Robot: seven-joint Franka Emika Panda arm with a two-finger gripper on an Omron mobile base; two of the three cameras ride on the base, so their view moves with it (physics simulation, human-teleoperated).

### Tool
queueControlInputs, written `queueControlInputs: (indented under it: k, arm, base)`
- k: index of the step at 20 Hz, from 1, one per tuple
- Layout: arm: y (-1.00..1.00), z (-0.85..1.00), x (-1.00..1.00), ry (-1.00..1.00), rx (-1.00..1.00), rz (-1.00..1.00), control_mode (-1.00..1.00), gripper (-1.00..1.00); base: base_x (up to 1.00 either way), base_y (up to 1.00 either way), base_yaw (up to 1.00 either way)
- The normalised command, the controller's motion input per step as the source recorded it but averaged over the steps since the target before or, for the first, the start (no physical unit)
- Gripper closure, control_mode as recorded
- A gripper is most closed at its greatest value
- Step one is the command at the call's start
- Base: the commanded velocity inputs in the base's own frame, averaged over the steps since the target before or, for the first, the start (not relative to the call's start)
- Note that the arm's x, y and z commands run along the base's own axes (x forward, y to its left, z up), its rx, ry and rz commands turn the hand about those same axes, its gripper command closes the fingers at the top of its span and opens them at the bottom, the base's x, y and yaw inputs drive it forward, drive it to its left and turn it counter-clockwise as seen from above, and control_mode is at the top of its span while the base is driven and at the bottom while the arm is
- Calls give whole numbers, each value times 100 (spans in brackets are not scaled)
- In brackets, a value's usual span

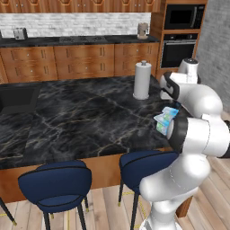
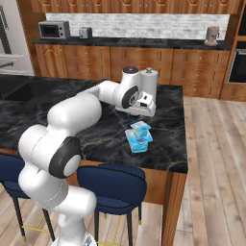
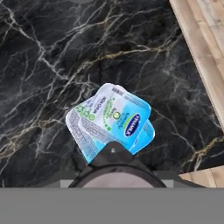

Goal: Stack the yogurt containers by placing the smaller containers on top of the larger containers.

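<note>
The small light-blue-and-white pack (image 3: 116,114) lies on top of the wider teal-and-white pack (image 3: 75,125), turned a little askew. The stack stands near the island's right end, with the small pack (image 2: 140,127) above the larger pack (image 2: 139,143); it is also seen as a stack (image 1: 165,120) beside my forearm. My gripper (image 2: 141,114) hovers just above and behind the stack. In the hand view the dark rounded shape at the bottom of the picture is part of my own gripper; the gripper (image 3: 114,175) holds nothing.
A tall white paper-towel roll (image 1: 142,81) stands behind the stack, partly behind my hand (image 2: 150,81). The black marble island (image 2: 168,139) ends just right of the stack, with wooden floor beyond. Blue stools (image 1: 56,184) stand along the front edge. A sink (image 1: 18,99) is at the far left.
</note>
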Motion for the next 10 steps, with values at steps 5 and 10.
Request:
queueControlInputs:
  k: [5,10]
  arm:
    - [0,-9,11,0,0,-1,-100,100]
    - [0,-2,15,0,0,0,-100,100]
  base:
    - [0,0,0]
    - [0,0,0]
